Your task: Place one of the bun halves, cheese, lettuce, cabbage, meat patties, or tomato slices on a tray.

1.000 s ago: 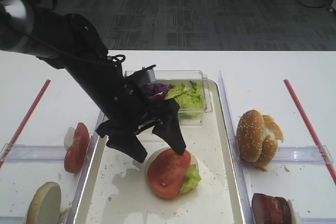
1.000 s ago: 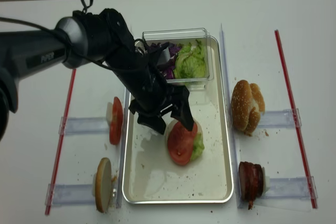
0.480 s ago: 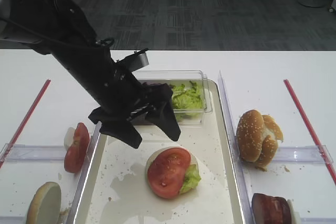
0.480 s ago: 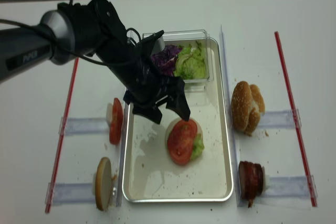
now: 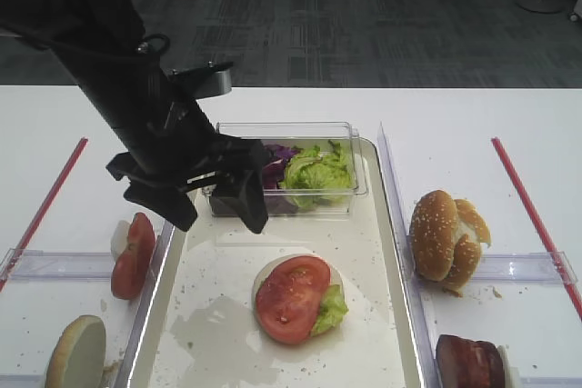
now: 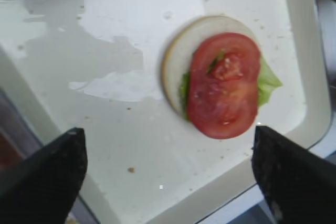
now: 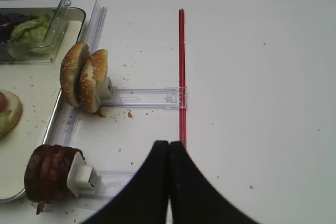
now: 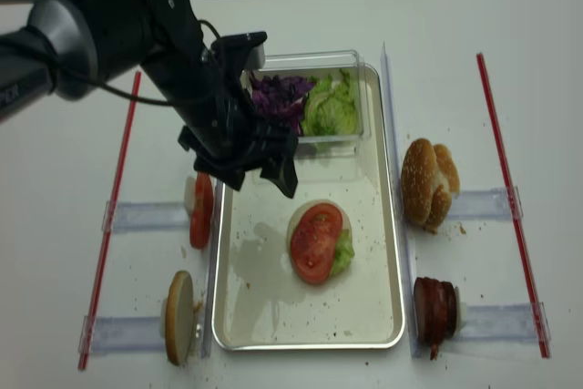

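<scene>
On the cream tray (image 5: 382, 315) (image 8: 264, 307) lies a bun half with lettuce and a tomato slice (image 5: 291, 297) (image 8: 315, 241) (image 6: 224, 85) on top. My left gripper (image 5: 215, 217) (image 8: 255, 179) (image 6: 167, 129) hangs open and empty above the tray's left part, up and left of that stack. My right gripper (image 7: 169, 144) is shut on nothing over bare table. More tomato slices (image 5: 134, 254) (image 8: 201, 209) stand left of the tray. Bun halves (image 5: 446, 238) (image 7: 84, 77) and meat patties (image 8: 434, 312) (image 7: 50, 174) stand on its right. No cheese shows.
A clear tub (image 5: 355, 184) at the tray's far end holds lettuce (image 8: 330, 108) and purple cabbage (image 8: 278, 96). A lone bun half (image 8: 178, 318) stands at the near left. Red strips (image 5: 536, 215) (image 8: 114, 216) and clear racks (image 7: 147, 97) flank the tray.
My left gripper has risen and drawn back to the left, away from the tomato slice, which stays on the stack. Its jaws have stayed open.
</scene>
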You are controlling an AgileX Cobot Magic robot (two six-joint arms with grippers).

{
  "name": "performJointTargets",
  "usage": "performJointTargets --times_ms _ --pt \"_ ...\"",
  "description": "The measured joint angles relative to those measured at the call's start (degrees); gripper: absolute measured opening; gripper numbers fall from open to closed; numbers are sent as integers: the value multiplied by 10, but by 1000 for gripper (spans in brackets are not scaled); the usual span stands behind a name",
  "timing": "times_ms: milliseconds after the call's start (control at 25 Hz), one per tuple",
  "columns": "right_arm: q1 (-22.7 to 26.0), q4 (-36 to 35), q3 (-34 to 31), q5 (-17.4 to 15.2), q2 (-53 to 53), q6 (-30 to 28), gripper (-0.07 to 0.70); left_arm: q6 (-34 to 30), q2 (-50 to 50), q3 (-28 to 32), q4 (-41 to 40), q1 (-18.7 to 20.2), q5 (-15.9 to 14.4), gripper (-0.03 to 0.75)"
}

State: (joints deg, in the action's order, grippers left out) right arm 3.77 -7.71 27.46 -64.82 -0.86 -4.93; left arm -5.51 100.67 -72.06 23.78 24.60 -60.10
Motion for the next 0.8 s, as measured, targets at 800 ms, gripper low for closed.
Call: performJointTargets --times_ms 800 --pt "0 0 0 0 0 0 36 105 -20 -5 -183 -7 -25 587"
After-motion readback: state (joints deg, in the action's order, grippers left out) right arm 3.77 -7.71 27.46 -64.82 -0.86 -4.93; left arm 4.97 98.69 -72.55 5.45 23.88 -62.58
